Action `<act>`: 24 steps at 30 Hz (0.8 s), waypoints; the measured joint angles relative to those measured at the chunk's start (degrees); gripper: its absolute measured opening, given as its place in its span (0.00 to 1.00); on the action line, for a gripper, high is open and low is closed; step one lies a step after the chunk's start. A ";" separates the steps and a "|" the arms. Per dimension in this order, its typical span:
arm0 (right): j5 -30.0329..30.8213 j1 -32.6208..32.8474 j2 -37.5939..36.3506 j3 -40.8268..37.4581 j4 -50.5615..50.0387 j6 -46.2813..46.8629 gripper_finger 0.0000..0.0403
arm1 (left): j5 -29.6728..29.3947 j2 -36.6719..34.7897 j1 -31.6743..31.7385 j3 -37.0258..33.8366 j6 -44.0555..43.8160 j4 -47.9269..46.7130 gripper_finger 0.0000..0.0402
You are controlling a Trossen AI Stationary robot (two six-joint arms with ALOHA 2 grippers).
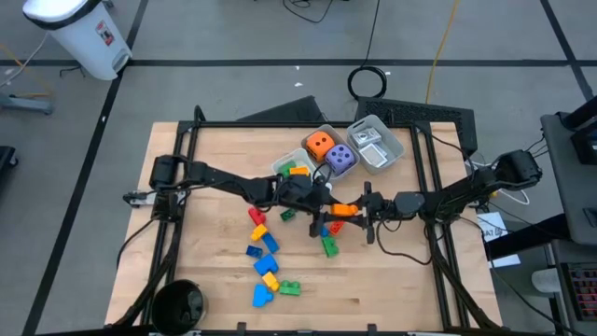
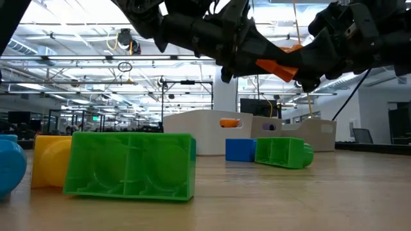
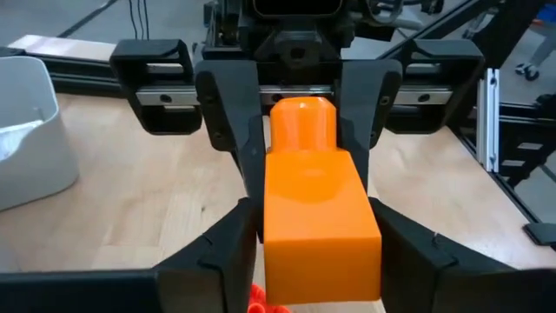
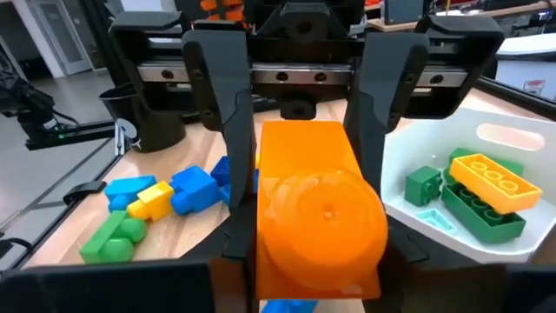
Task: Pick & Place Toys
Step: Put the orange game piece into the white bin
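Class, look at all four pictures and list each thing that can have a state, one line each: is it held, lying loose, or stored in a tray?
Orange plastic brick: held in the air between both grippers.
Left gripper: fingers on the brick's sides.
Right gripper: fingers shut on the brick's other end.
Green plastic brick: lying on its side on the table.
Orange dotted die: in a tray.
Purple dotted die: in a tray.

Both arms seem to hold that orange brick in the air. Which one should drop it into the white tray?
Probably the left. Its gripper clasps the orange brick and sits nearer the white tray; the right gripper is on the brick's far side.
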 joint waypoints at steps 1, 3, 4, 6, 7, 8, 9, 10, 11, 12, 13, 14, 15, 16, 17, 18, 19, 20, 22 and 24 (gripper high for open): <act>0.03 0.00 0.00 0.00 -0.12 0.02 0.28 | 0.28 0.00 0.01 0.00 0.00 0.03 0.45; 0.02 0.00 -0.02 0.00 -0.20 0.03 0.27 | 0.37 -0.12 0.01 0.00 -0.01 0.03 0.45; 0.02 0.05 -0.02 0.00 -0.20 0.03 0.26 | 0.33 -0.17 0.01 0.00 -0.12 -0.04 0.45; 0.19 0.34 -0.04 0.00 -0.16 0.08 0.25 | 0.31 -0.22 0.01 0.00 -0.22 0.02 0.45; 0.18 0.44 -0.06 0.00 -0.17 0.05 0.25 | 0.25 -0.22 0.01 -0.02 -0.41 0.05 0.47; 0.20 0.61 -0.07 0.00 -0.15 0.05 0.25 | 0.13 -0.22 -0.02 -0.01 -0.60 0.21 0.48; 0.20 0.77 -0.06 0.00 -0.12 0.09 0.25 | -0.03 -0.22 -0.07 0.00 -0.66 0.37 0.50; 0.18 0.94 -0.07 0.00 -0.08 0.08 0.26 | -0.26 -0.22 -0.10 -0.02 -0.66 0.47 0.51; 0.20 1.13 -0.07 0.00 -0.07 0.05 0.27 | -0.47 -0.24 -0.10 -0.01 -0.71 0.50 0.51; 0.18 1.33 -0.07 0.00 -0.09 0.05 0.28 | -0.52 -0.24 -0.10 -0.02 -0.92 0.50 0.51; 0.20 1.51 -0.07 0.00 -0.11 0.06 0.29 | -0.48 -0.24 -0.12 -0.02 -1.35 0.53 0.50; 0.20 1.62 -0.07 0.00 -0.13 0.10 0.30 | -0.44 -0.24 -0.12 -0.01 -1.79 0.59 0.49; 0.25 1.79 -0.07 0.00 -0.11 0.14 0.30 | -0.38 -0.24 -0.08 -0.02 -1.99 0.64 0.48; 0.26 1.81 -0.07 0.00 -0.13 0.16 0.30 | -0.36 -0.26 -0.08 -0.02 -2.09 0.66 0.48; 0.24 1.81 -0.07 0.00 -0.21 0.18 0.29 | -0.37 -0.28 -0.08 -0.02 -2.10 0.64 0.48; 0.24 1.81 -0.07 0.00 -0.28 0.16 0.28 | -0.38 -0.28 -0.08 -0.02 -1.98 0.63 0.48; 0.24 1.81 -0.07 0.00 -0.31 0.16 0.27 | -0.43 -0.28 -0.08 -0.02 -1.92 0.63 0.48; 0.23 1.81 -0.07 0.00 -0.32 0.16 0.26 | -0.49 -0.28 -0.15 -0.02 -1.93 0.61 0.50; 0.00 1.84 -0.07 0.01 -0.35 0.12 0.25 | -0.66 -0.28 -0.24 -0.02 -1.94 0.65 0.54; -0.48 1.89 -0.06 0.02 -0.78 -0.20 0.25 | -0.45 -0.28 -0.30 -0.02 -2.16 0.85 0.59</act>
